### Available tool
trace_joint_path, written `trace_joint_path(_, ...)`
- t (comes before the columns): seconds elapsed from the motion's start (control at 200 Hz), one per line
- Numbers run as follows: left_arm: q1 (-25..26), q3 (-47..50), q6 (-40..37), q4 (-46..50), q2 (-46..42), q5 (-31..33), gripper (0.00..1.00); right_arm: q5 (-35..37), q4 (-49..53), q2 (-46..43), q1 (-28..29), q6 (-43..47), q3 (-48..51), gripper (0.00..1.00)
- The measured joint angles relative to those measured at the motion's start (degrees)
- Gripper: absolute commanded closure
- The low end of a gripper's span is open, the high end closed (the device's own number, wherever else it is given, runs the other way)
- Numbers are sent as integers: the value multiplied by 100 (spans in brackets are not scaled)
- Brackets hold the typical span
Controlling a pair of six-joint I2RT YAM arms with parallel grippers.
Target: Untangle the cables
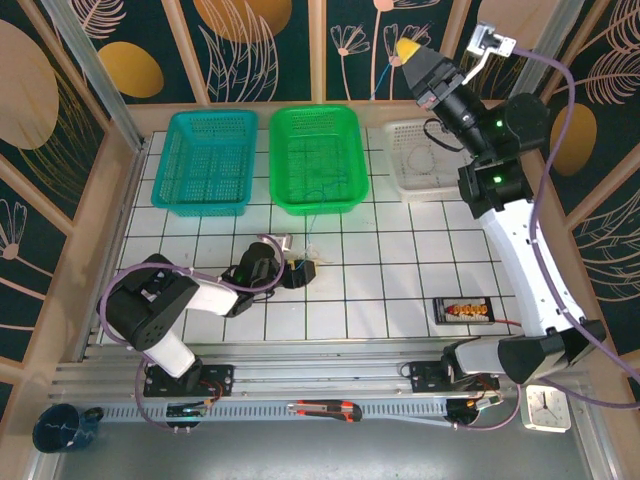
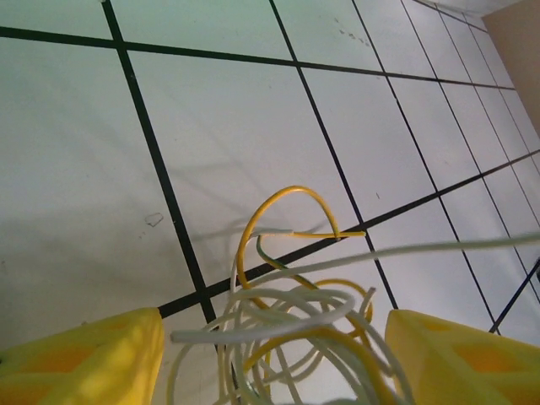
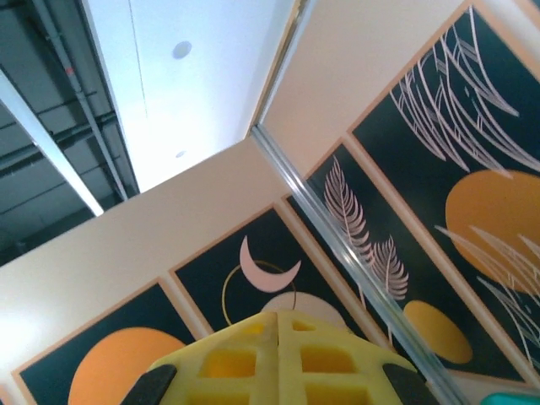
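No writing can be read; the orange label (image 1: 466, 310) is too small.

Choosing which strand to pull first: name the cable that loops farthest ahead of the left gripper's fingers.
The yellow cable: its arch reaches up over the black tile line, while the white cables coil lower, between the yellow fingers.

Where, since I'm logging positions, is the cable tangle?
The tangle lies on the tiles in front of the green basket, left of centre in the top view, between the open fingers of the left claw.
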State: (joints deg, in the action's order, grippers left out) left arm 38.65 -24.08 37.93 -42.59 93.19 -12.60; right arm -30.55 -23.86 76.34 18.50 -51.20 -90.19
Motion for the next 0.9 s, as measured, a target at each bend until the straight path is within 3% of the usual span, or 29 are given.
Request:
trace_joint_path(0.25, 0, 9, -114, 103, -837, -289, 2, -122, 157, -9, 540, 138, 901, 100)
trace_joint_path(0.485, 0, 9, -216, 352, -1609, -649, 1, -125, 249, -13, 855, 413, 905, 100)
trace_joint_path(0.901, 0, 404, -208, 750, -2243, -387, 1, -76, 479, -24, 922, 667, 901, 100)
